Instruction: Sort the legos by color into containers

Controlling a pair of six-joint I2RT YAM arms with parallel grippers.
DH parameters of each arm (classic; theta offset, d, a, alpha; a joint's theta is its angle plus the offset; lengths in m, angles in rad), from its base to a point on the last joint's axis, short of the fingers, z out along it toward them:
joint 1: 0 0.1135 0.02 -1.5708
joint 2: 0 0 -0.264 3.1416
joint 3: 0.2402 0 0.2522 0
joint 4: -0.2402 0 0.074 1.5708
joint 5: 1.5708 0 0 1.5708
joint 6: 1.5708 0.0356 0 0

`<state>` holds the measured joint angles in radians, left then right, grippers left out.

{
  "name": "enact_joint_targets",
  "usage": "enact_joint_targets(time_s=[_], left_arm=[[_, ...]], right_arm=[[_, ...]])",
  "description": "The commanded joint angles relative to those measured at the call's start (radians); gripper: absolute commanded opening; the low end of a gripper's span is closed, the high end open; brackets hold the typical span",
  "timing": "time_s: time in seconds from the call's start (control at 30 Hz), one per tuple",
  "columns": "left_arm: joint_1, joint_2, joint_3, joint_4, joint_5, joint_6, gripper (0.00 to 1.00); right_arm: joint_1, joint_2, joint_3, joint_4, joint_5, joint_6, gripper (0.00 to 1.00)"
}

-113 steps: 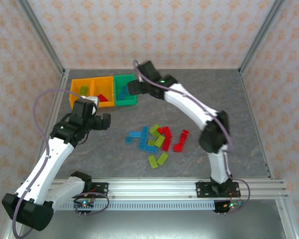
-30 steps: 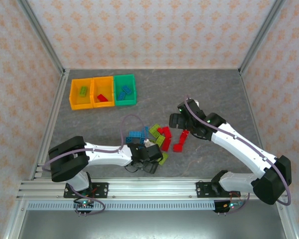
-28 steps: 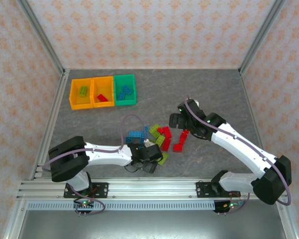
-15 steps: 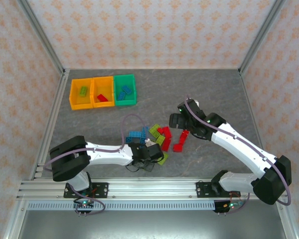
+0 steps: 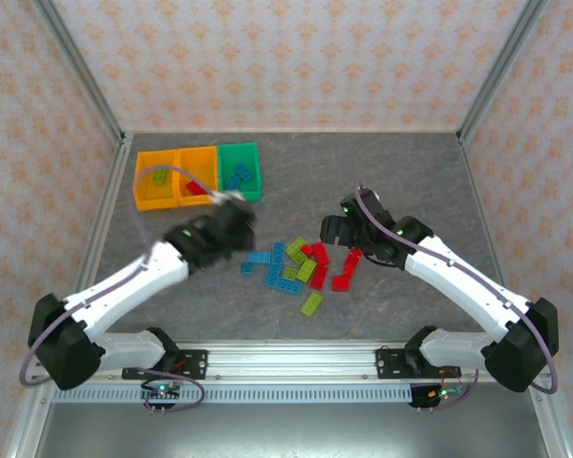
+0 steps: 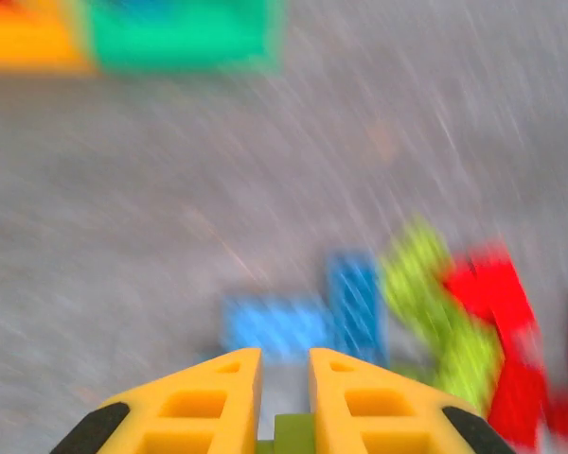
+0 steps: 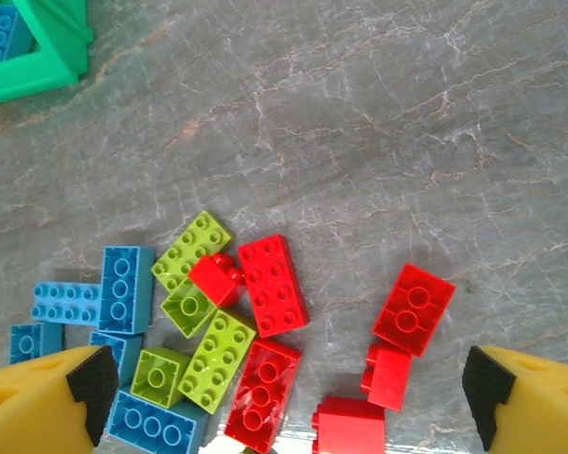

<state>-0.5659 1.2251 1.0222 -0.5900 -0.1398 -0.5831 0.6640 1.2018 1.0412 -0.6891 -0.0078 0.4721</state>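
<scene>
My left pincer (image 6: pixel 284 364) is shut tight on a lime green brick (image 6: pixel 291 437), up off the table between the loose pile (image 5: pixel 301 265) and the bins (image 5: pixel 178 151). This looks like the carry step. Next I need to get over the far-left orange bin (image 5: pixel 137 187), which I take to be the one for green, and let go.

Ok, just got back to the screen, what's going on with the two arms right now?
The left claw is shut on a lime green lego, raised between the loose pile and the row of bins; its views are motion-blurred. The right claw is open, hovering over the red legos in the pile, holding nothing. Some blue legos already lie in the green bin. Most are still on the table.
</scene>
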Motion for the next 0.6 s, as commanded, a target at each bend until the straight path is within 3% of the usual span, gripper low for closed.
enact_joint_targets(time_s=[0.0, 0.17, 0.37, 0.43, 0.53, 0.57], left_arm=[[0.241, 0.022, 0.043, -0.01, -0.141, 0.077, 0.0], [0.517, 0.308, 0.263, 0.047, -0.176, 0.123, 0.0], [0.677, 0.635, 0.58, 0.016, -0.059, 0.152, 0.02], [0.701, 0.711, 0.671, -0.012, -0.035, 0.167, 0.17], [0.706, 0.775, 0.771, -0.04, -0.013, 0.22, 0.52], [0.706, 0.785, 0.8, -0.063, -0.007, 0.23, 0.59]], right_arm=[[-0.003, -0.013, 0.008, 0.025, -0.005, 0.015, 0.96], [-0.004, -0.012, 0.007, 0.019, -0.012, 0.005, 0.96], [-0.004, -0.083, -0.017, 0.01, 0.008, 0.002, 0.96], [-0.003, -0.097, -0.02, -0.002, 0.013, 0.0, 0.96], [-0.003, -0.118, -0.022, -0.014, 0.025, 0.001, 0.96], [-0.003, -0.124, -0.026, -0.016, 0.029, 0.003, 0.96]])
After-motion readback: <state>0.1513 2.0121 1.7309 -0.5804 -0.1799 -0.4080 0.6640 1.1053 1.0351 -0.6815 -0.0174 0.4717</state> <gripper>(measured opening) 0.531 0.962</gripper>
